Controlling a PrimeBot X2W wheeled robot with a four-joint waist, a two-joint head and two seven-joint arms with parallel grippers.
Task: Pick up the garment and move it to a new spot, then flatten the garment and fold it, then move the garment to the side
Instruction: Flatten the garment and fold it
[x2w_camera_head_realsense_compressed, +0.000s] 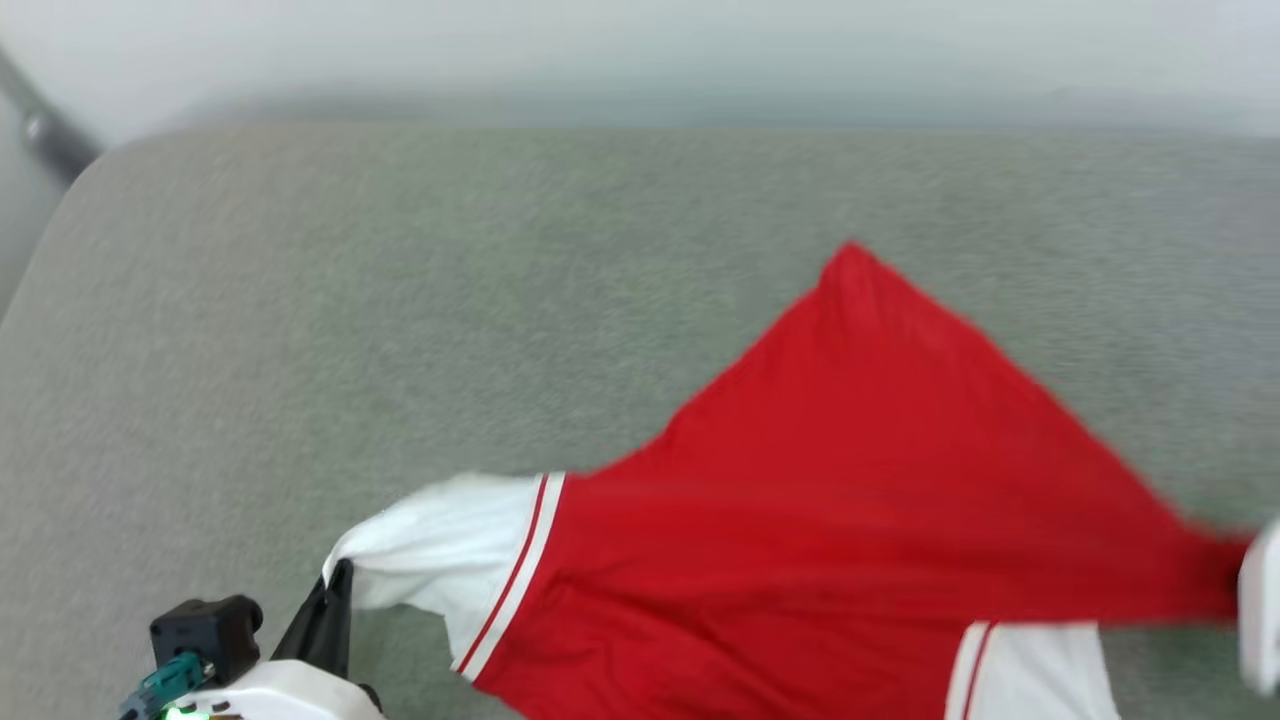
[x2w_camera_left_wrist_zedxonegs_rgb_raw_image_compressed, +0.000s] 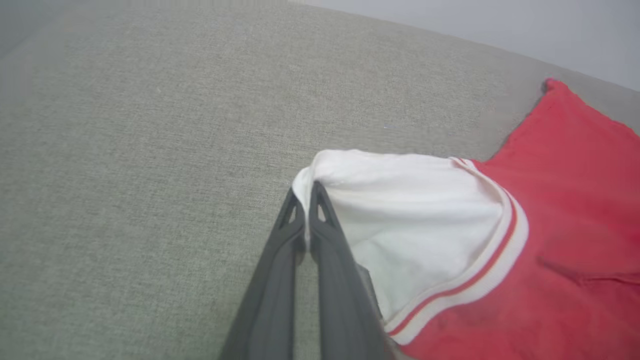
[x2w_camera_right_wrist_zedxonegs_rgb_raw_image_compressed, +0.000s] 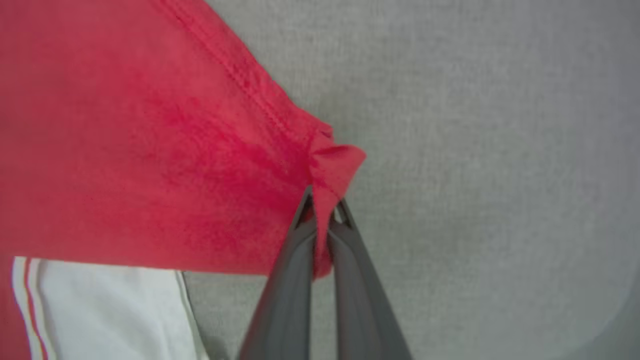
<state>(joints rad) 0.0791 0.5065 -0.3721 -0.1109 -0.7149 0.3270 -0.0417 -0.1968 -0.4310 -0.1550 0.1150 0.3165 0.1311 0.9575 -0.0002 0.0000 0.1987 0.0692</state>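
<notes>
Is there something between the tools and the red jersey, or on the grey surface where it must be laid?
Nothing visible. The left tool is shut on the white sleeve of the garment, and the right tool on its red corner. No object lies on the grey surface around it.

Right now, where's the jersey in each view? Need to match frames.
Head view: garment at lower right, its white sleeve pinched by the left hand at lower left.
Left wrist view: right side, that sleeve at centre.
Right wrist view: upper left, a red corner pinched by the right hand.
Shared landmark: the grey surface under it.
</notes>
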